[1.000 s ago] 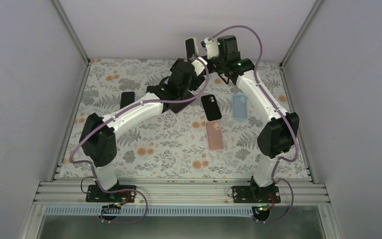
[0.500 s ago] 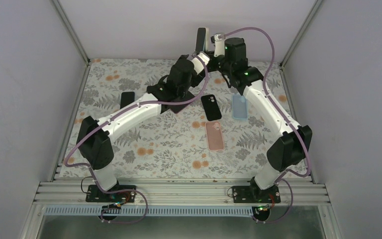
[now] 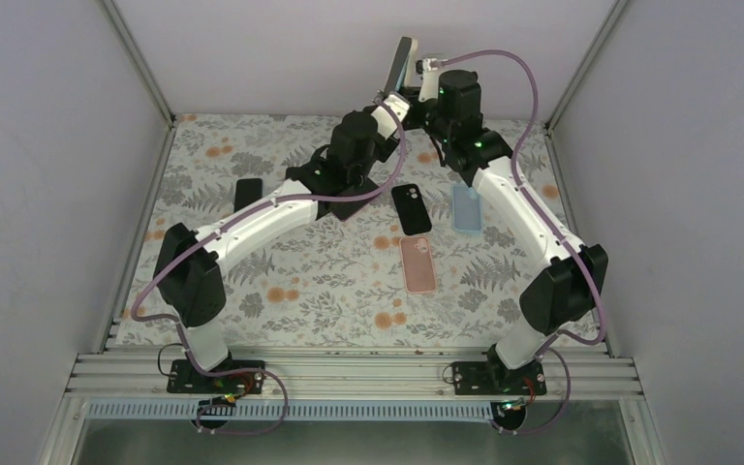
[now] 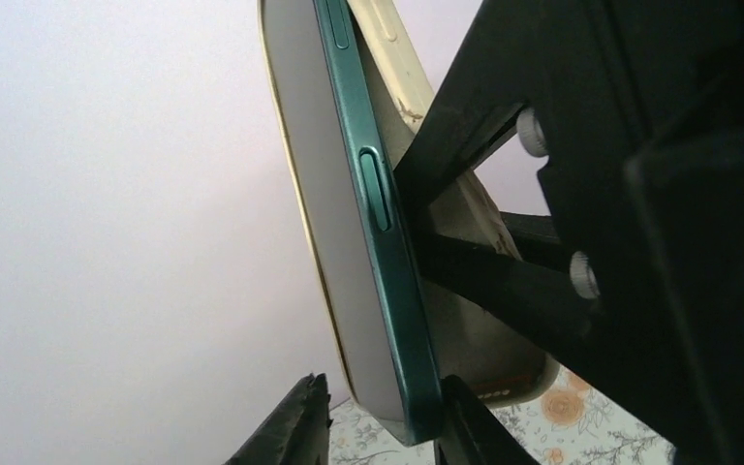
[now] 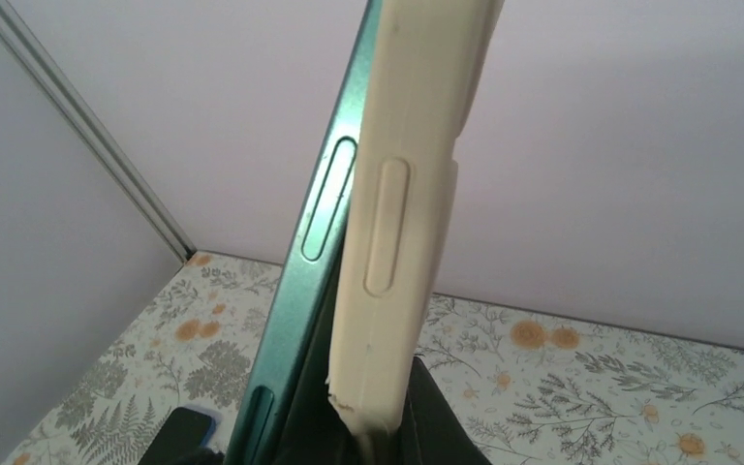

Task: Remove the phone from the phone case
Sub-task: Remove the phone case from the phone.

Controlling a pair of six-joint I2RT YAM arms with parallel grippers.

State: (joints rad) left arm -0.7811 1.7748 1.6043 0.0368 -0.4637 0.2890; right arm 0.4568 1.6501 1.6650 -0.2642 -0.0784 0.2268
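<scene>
While the left fingers (image 4: 295, 431) straddle the lower end of the teal phone (image 4: 373, 242), and we cannot tell whether they grip it, the cream phone case (image 5: 397, 194) peels off its back, clenched by the right fingers (image 5: 436, 431) above the far edge of the tabletop (image 3: 329, 281). The phone stands near upright, its long axis vertical. Next, we judge: clamp firmly, then pull apart.

Shiny, smooth green metal phone (image 4: 394, 291), matt cream rubbery case (image 5: 407, 194), flowery cloth table cover (image 3: 329, 281)
</scene>
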